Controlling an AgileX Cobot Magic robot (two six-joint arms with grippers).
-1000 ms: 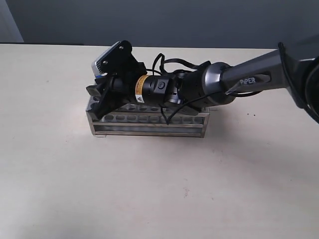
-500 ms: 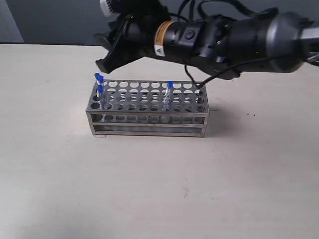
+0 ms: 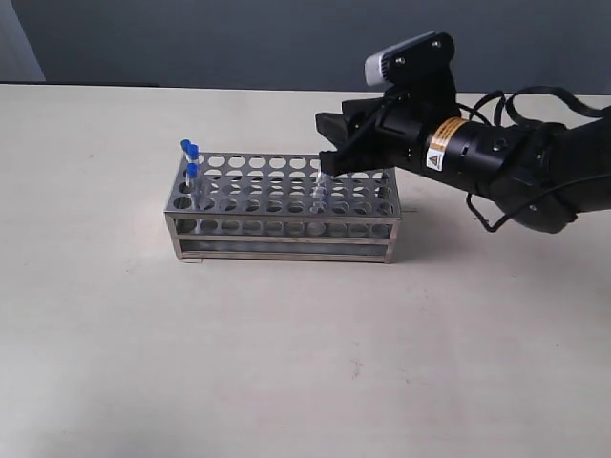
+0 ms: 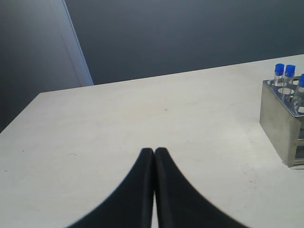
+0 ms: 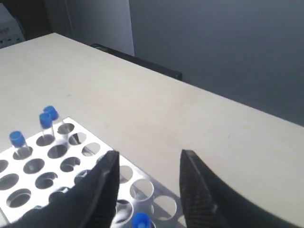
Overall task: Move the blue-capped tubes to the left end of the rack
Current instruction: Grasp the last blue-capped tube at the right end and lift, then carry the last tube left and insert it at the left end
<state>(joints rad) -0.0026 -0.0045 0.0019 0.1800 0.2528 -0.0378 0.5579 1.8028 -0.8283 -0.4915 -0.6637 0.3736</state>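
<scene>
The silver rack (image 3: 286,229) stands mid-table. Three blue-capped tubes (image 3: 191,153) sit in holes at its left end. A fourth tube (image 3: 320,194) stands right of the middle, its cap hidden in the exterior view by my right gripper (image 3: 322,143). The right wrist view shows that gripper (image 5: 149,154) open, with the blue cap (image 5: 140,220) low between its fingers and untouched, above the rack (image 5: 160,187); the three end tubes (image 5: 45,119) are beyond. My left gripper (image 4: 154,151) is shut on nothing, off the rack's (image 4: 278,123) left end, where the tubes (image 4: 285,70) show.
The rack is the only object on the pale table (image 3: 286,363). A dark wall (image 3: 191,38) runs behind the table's far edge. The right arm (image 3: 516,162) reaches in from the right, above the rack's right end.
My right gripper rose from the rack's left end, swung right and came down open around the lone tube. Three tubes now show at the left end.
</scene>
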